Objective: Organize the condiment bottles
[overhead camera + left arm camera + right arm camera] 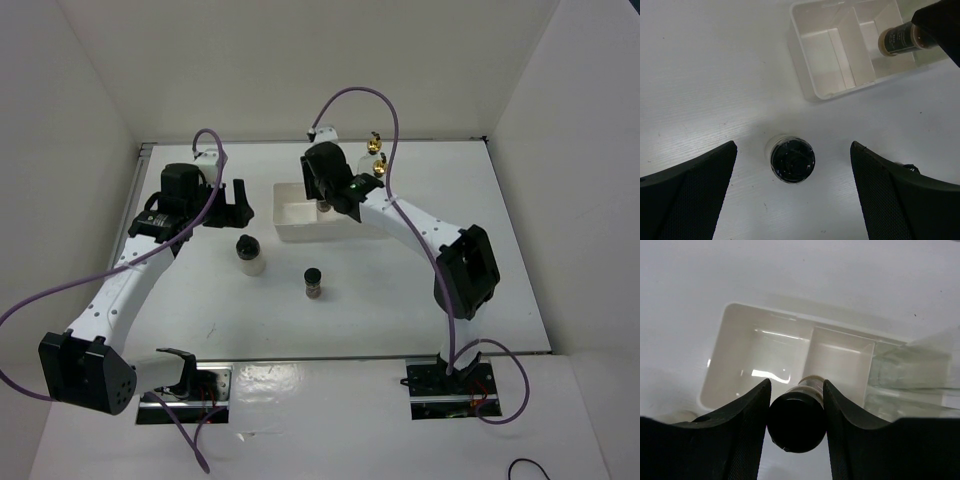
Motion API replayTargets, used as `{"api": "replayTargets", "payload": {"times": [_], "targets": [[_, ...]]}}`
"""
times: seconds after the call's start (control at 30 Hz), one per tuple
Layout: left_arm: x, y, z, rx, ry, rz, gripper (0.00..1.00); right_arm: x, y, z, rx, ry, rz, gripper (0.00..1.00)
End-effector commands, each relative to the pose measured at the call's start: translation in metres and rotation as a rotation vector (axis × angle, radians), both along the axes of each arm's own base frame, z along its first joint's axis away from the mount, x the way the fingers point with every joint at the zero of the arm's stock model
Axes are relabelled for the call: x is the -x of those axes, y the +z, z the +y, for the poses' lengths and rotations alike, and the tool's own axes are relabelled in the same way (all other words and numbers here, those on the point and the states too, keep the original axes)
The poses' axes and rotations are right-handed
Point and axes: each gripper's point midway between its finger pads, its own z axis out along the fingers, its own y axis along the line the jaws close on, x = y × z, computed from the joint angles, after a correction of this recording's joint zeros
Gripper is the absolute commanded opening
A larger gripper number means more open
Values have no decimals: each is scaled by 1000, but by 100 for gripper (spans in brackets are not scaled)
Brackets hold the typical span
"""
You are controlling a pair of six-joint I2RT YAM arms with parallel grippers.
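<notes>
Holding a small dark jar (pixel 797 427) clamped between its fingers, our right gripper (pixel 796 392) hangs over the tray (pixel 752 347). Directly beneath runs a divider wall, and a drop here could clip it and tip the jar. Just right, glass bottles (pixel 910 375) crowd us; the compartment to the left is open. Farther off, our left gripper (pixel 793 146) spreads wide above the whitish jar (pixel 792 160).

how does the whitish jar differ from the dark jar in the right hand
The whitish jar is wider and pale; the dark jar is slimmer and dark-bodied. The whitish jar stands free on the table; the dark jar is clamped in the right hand. Both have black caps.
</notes>
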Motion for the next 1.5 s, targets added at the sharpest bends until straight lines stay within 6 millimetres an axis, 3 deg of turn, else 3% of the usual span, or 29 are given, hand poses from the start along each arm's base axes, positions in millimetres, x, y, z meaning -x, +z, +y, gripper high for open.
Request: {"api": "replayTargets", "payload": {"times": [0.0,0.3,0.5,0.57,0.8,1.03,1.13,1.27,1.33,1.47], "targets": [[-1,12,1,-12,-3,-43,100,-24,29,-11,-10,-59,-99,16],[-1,10,1,-12,-3,-43,100,-46,17,-19,-17,-91,-106,16],[-3,6,2,-19,4,-35,100,-64,-10,-21,-72,-88,-52,16],[-2,9,3,-17,4,-44,100,-67,-23,-19,-62,-88,-40,16],[-2,9,3,-17,4,-44,100,-77,-39,-15,-70,-81,-36,16],[2,9,3,-19,4,-35,100,-88,-43,-11,-119,-78,-24,16],[6,5,4,-23,4,-11,100,-89,-57,-10,-105,-79,-4,18],[11,13,-1,-5,-23,-14,100,-92,-73,-9,-91,-80,16,19],[14,13,-1,-19,-48,-6,100,-94,-69,-7,-104,-84,11,19],[19,16,-2,-22,-61,-4,100,-94,-74,-7,-99,-85,19,36]]}}
